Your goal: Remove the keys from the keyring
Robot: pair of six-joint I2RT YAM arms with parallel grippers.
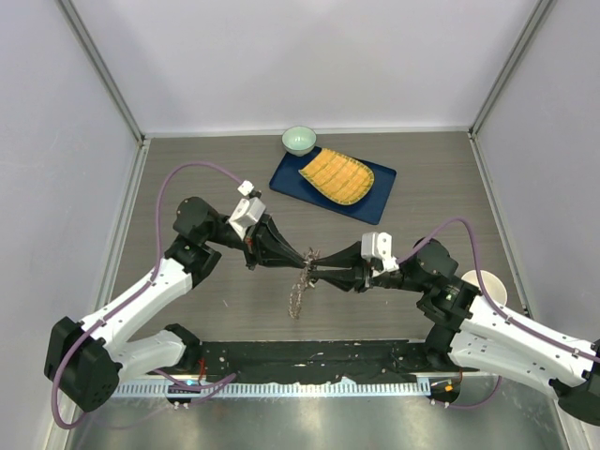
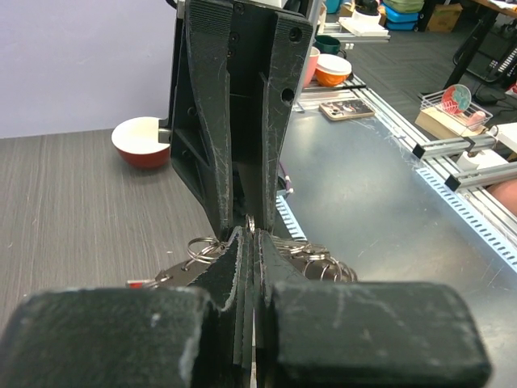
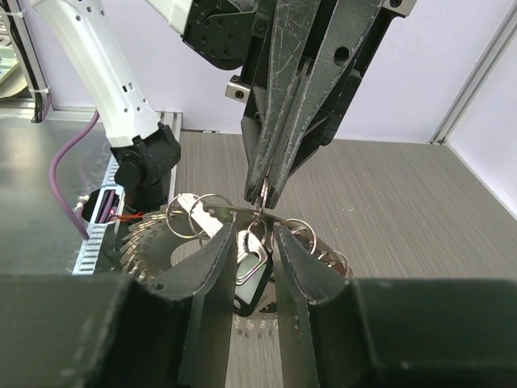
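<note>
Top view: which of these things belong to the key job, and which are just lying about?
Job: large thin metal keyring, its small silvery keys, left hand, right hand.
Lying about: small pale green bowl, dark blue rectangular tray, yellow gridded slab on it, white cup.

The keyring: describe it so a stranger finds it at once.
High above the grey-brown table, the left gripper and right gripper meet tip to tip. The keyring hangs there, pinched in the left one: a thin metal ring fringed with silvery keys, unlike the smooth pale bowl.

Glossy metal keys (image 3: 149, 246), matt grey wood-grain table (image 1: 216, 178)
</note>
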